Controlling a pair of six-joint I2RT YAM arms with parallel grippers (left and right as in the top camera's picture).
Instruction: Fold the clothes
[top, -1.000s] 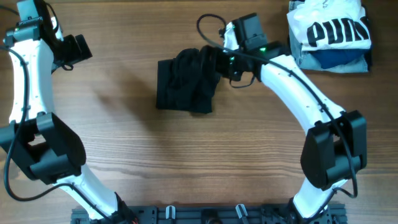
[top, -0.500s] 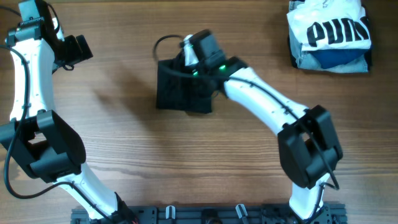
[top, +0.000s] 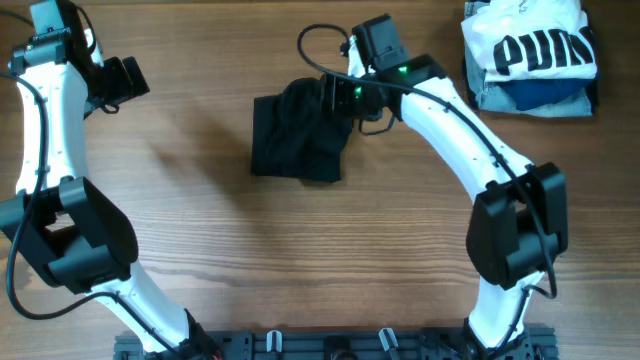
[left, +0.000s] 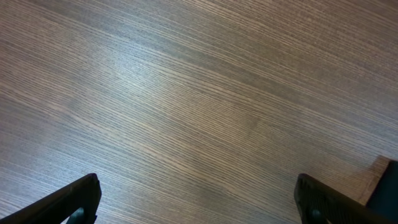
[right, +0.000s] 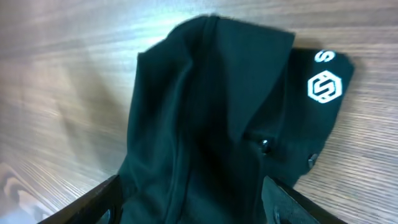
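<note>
The clothes are one black garment (top: 295, 135), lying bunched and partly folded on the wooden table at the upper middle. In the right wrist view the black garment (right: 217, 93) fills the centre and shows a small white hexagon logo (right: 325, 87) with white letters on a corner. My right gripper (top: 337, 98) is at the garment's upper right edge; its jaws (right: 193, 202) are open wide with the fabric below them. My left gripper (top: 125, 78) is far left, away from the garment, and its jaws (left: 199, 199) are open over bare wood.
A folded white shirt with big black letters (top: 528, 45) lies on folded blue garments (top: 540, 97) at the back right corner. A dark edge (left: 387, 186) shows at the right of the left wrist view.
My right arm swung left over the garment half a second ago and has come back right to its upper right edge. The garment's top right is bunched up again. The left arm has not moved.
</note>
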